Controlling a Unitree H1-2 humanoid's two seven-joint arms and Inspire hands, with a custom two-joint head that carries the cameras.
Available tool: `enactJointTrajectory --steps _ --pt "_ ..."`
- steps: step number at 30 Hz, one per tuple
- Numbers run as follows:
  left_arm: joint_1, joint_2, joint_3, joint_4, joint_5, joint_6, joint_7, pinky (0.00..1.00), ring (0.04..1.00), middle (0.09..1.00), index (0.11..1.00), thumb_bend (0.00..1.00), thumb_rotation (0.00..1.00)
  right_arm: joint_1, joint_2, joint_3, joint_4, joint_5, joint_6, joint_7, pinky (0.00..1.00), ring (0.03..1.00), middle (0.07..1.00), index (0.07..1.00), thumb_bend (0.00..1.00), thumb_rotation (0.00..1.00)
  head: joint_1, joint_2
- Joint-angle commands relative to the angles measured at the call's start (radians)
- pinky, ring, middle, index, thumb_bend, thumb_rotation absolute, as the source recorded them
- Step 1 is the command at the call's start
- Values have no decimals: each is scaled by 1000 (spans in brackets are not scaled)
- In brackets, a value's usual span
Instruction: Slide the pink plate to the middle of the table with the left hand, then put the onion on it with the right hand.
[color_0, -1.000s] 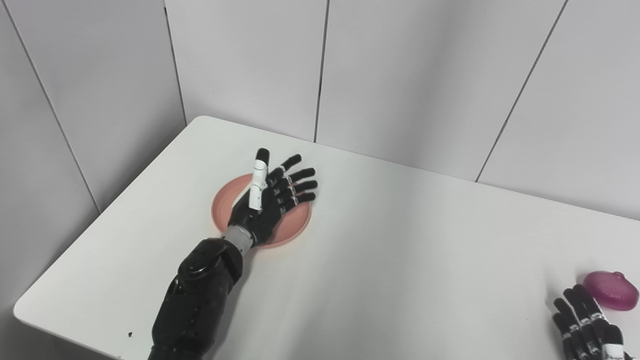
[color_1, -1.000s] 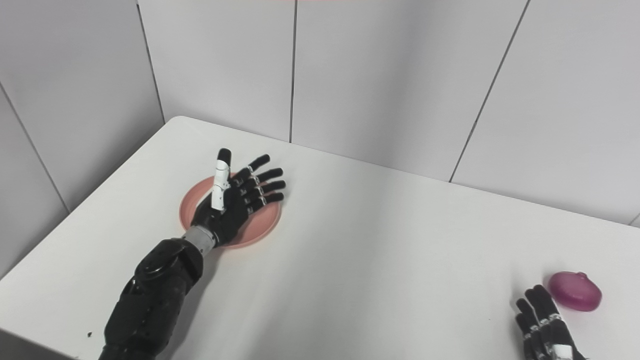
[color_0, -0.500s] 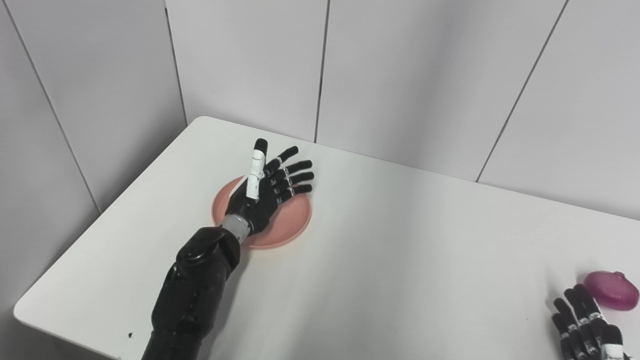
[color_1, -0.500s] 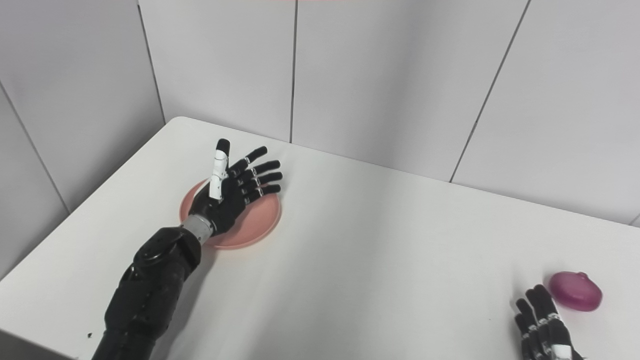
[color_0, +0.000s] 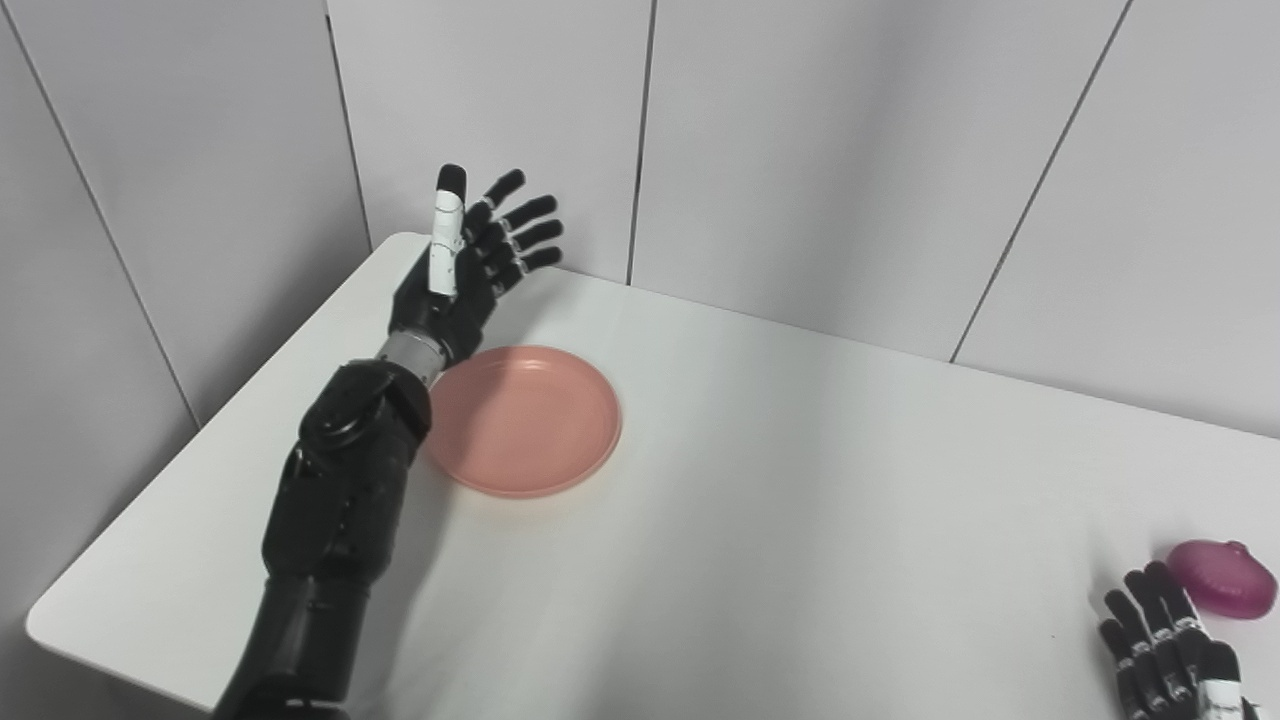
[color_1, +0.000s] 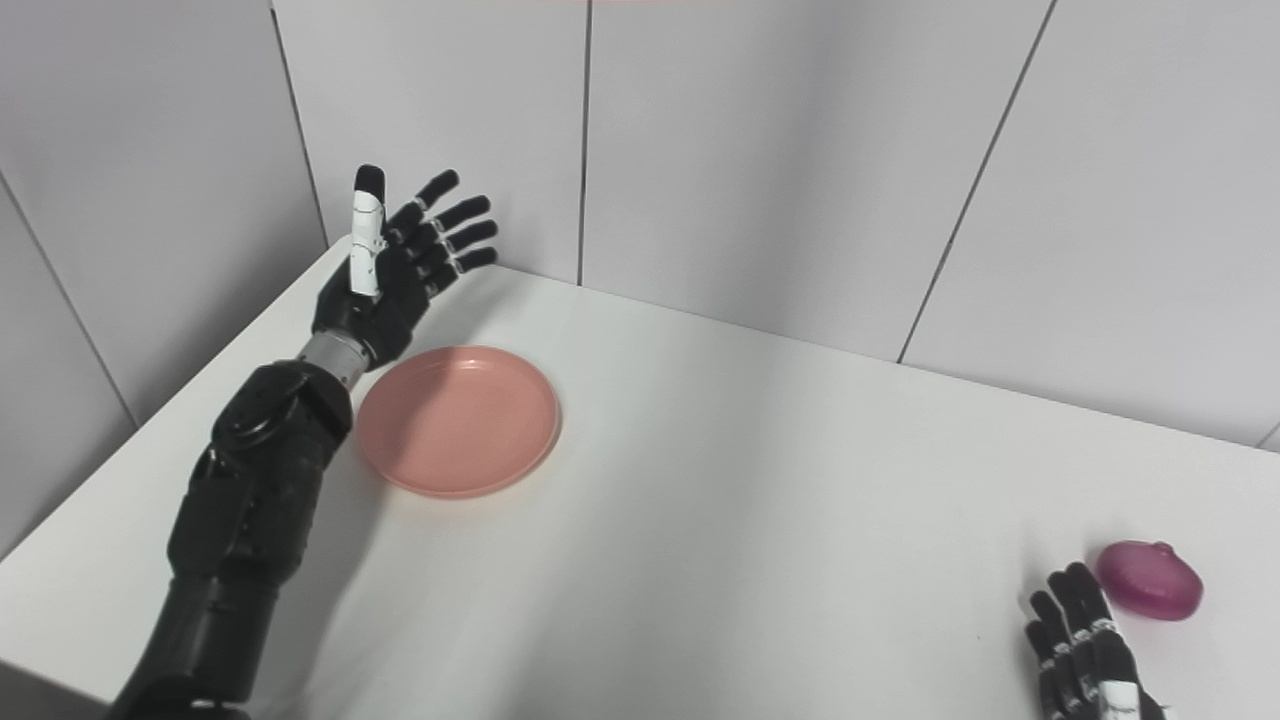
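Hovering left hand (color_0: 462, 268) (fingers spread) beyond pink plate (color_0: 525, 420), onion (color_0: 1222, 579) apart

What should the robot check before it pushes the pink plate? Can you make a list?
1. Is the left hand free? Ok: it is open, fingers spread, holding nothing.
2. Is the hand touching the pink plate? Not ok: it is raised beyond the plate's far left rim, apart from it.
3. Is the plate in the middle of the table? Not ok: it sits on the left part.
4. Is the way to the middle free? Ok: only bare tabletop shows there.
5. Is the onion out of the way? Ok: it lies near the right edge.
6. Is the right hand holding the onion? No: it rests beside it, fingers apart, partly cut off.
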Motion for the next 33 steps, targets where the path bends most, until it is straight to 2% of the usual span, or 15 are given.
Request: enactJointTrajectory --steps 1,3,6,9,11,12,13,16,24,29,33 --pt "-51 44 6 29 26 -96 -13 782 783 805 911 885 969 18 5 5 44 2 43 4 1000 978 970 959 788 772 -4 1" --pt "-65 71 12 109 30 -150 -26 779 792 824 920 876 965 18 3 5 51 -3 38 6 1000 974 965 957 798 774 -4 1" --pt "-78 97 21 215 51 -214 -7 781 802 833 917 873 952 17 1 6 52 -6 39 8 1000 968 952 951 808 776 -4 2" --pt "-82 111 28 310 68 -260 9 798 813 829 895 864 955 17 0 5 56 -9 37 11 1000 969 956 954 798 778 -6 4" --pt "-90 117 35 382 61 -291 -1 779 800 821 878 885 924 18 -1 4 54 -9 39 11 1000 966 954 953 795 779 -6 5" --pt "-94 120 38 416 54 -306 -8 724 768 796 873 884 900 18 -1 3 54 -8 41 10 1000 964 952 951 793 775 -6 5" --pt "-97 123 39 454 53 -324 -13 711 761 790 872 884 895 19 -1 2 52 -9 43 9 1000 964 951 951 793 774 -4 8" --pt "-100 127 37 521 57 -347 -19 721 773 789 878 865 914 20 0 -1 48 -2 50 8 1000 956 943 942 808 767 -4 10" --pt "-91 129 11 588 86 -353 -12 726 778 803 881 835 951 22 0 0 37 -6 57 4 1000 958 943 942 822 765 -4 13" --pt "-69 105 4 578 80 -332 -11 726 778 786 868 816 953 26 0 3 27 -13 57 0 1000 960 948 946 804 776 -8 18" --pt "-37 86 -15 549 74 -342 -41 720 770 791 879 805 972 27 3 2 19 -8 59 1 1000 959 941 938 798 775 -7 20"
